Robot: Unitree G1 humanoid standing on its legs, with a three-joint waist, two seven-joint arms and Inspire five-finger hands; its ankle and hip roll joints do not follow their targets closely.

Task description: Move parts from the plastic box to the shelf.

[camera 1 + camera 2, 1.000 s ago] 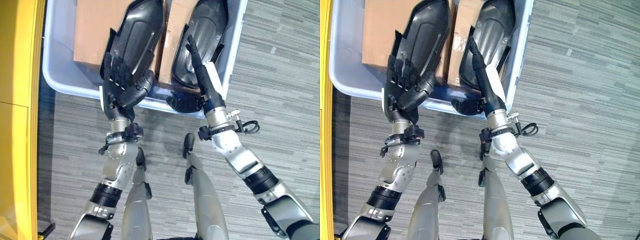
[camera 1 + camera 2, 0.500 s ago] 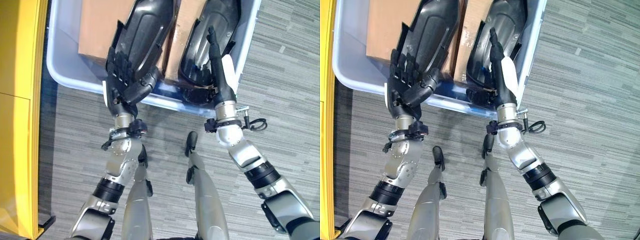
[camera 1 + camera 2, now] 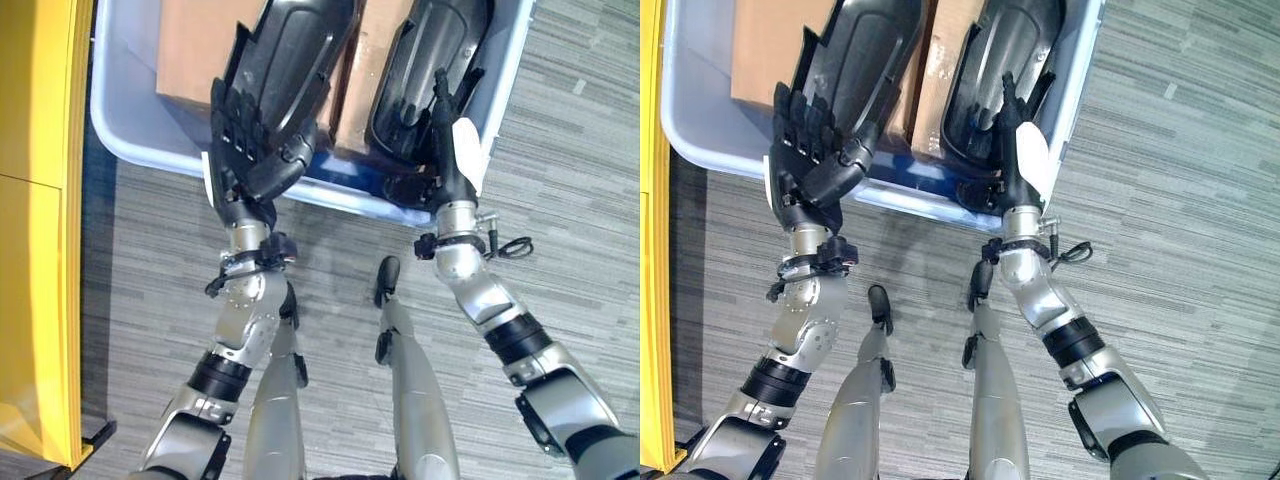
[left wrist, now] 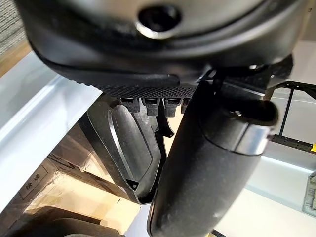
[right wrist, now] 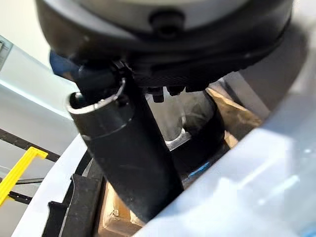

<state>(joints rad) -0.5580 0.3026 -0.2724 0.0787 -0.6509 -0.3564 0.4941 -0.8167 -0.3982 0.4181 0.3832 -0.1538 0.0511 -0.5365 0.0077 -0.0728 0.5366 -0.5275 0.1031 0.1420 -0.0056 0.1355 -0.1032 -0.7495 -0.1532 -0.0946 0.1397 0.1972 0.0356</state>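
Fingers of the left hand (image 3: 245, 150) spread open above the near edge of a black moulded part (image 3: 290, 60) inside the plastic box (image 3: 120, 130); the right hand (image 3: 455, 165) reaches straight-fingered over the box rim against the second part (image 3: 420, 60), with bare carpet floor (image 3: 570, 200) alongside.

A pale translucent plastic box (image 3: 130, 150) stands on the grey striped carpet floor (image 3: 560, 200), just right of a yellow shelf unit (image 3: 35, 200). In the box two brown cardboard cartons (image 3: 195, 50) lie side by side. On each rests a black moulded plastic part (image 3: 300, 50), left and right (image 3: 420, 60). The left robot hand (image 3: 245, 155) hovers above the left part's near end; the right robot hand (image 3: 450, 150) reaches over the box's near wall onto the right part.
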